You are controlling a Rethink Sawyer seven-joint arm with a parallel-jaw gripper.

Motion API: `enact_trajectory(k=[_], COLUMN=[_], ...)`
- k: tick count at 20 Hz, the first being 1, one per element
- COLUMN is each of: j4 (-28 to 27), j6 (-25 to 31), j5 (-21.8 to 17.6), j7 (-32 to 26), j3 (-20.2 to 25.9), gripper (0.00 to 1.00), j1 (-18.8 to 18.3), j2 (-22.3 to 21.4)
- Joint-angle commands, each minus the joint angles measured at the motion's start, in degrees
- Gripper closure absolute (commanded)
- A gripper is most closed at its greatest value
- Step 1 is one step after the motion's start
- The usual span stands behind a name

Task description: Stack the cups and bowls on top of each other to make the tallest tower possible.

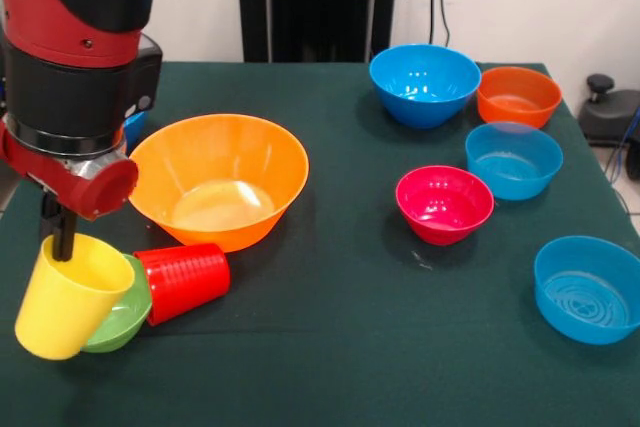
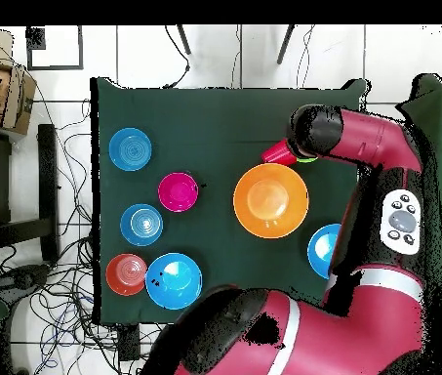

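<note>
While my gripper (image 1: 60,237) grips the tilted yellow cup (image 1: 65,297) by its rim, the green bowl (image 1: 120,319) and toppled red cup (image 1: 185,280) crowd it beside the big orange bowl (image 1: 220,179).

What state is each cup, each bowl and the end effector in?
Yellow cup: tilted, lifted, gripped.
Red cup: on its side.
Green bowl: tipped.
Big orange bowl: upright, empty.
Other bowls: upright, unstacked.
End effector: shut on the yellow cup's rim.

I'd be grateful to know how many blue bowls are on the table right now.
4: three right of the big orange bowl, at back, middle and front right; a fourth beside the arm in the overhead view.
</note>
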Motion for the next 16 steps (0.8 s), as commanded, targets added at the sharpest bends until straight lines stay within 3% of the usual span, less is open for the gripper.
enact_trajectory(k=[1, 16], j4=[-3.7, -3.4], j6=[7.6, 5.7], j5=[1.1, 2.7], j7=[4.7, 4.9], j3=[1.7, -1.9], gripper=[1.00, 1.00], j1=[3.7, 6.1], j2=[3.1, 4.4])
